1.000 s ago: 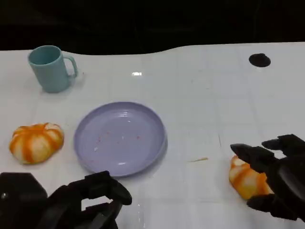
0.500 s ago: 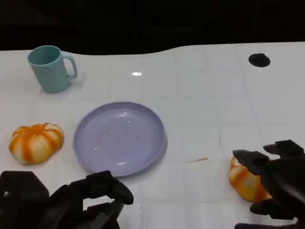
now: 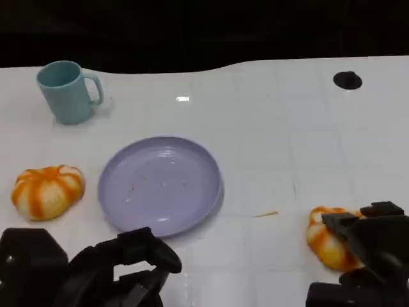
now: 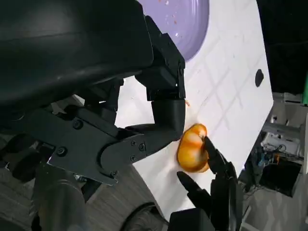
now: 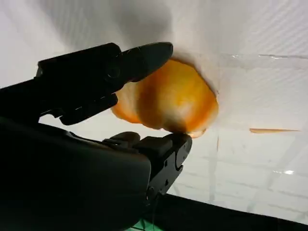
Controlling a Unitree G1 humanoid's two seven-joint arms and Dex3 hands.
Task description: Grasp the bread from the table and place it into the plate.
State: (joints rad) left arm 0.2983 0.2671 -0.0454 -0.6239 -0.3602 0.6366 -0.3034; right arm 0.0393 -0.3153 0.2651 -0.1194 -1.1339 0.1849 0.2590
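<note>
Orange-and-white bread (image 3: 326, 242) lies on the white table (image 3: 275, 147) near its front right edge, well apart from the plate (image 3: 160, 184). Right hand (image 3: 370, 246) sits around the bread's right side; in the right wrist view its fingers (image 5: 139, 57) lie on both sides of the bread (image 5: 168, 103), one above and one beneath, close to or touching the crust. Whether they press firmly enough to hold it, I cannot tell; the bread rests on the table. Left wrist view shows the same bread (image 4: 192, 149) with the right hand's fingers (image 4: 214, 159) against its side. Lavender plate lies flat at centre, with small reddish crumbs inside. A thin orange scrap (image 3: 265, 214) lies on the table between plate and bread. Second bread (image 3: 48, 190), orange-striped, round, sits left of the plate, just beside it but apart. Teal mug (image 3: 67, 91) stands upright at far left rear, handle toward the right. Small black disc (image 3: 348, 80) lies on the table at the far right rear. Left hand (image 3: 121, 272) hovers at the front edge, below the plate, fingers curled inward with nothing in them; the left wrist view shows its fingers (image 4: 163, 115) bent, none touching bread or plate.
</note>
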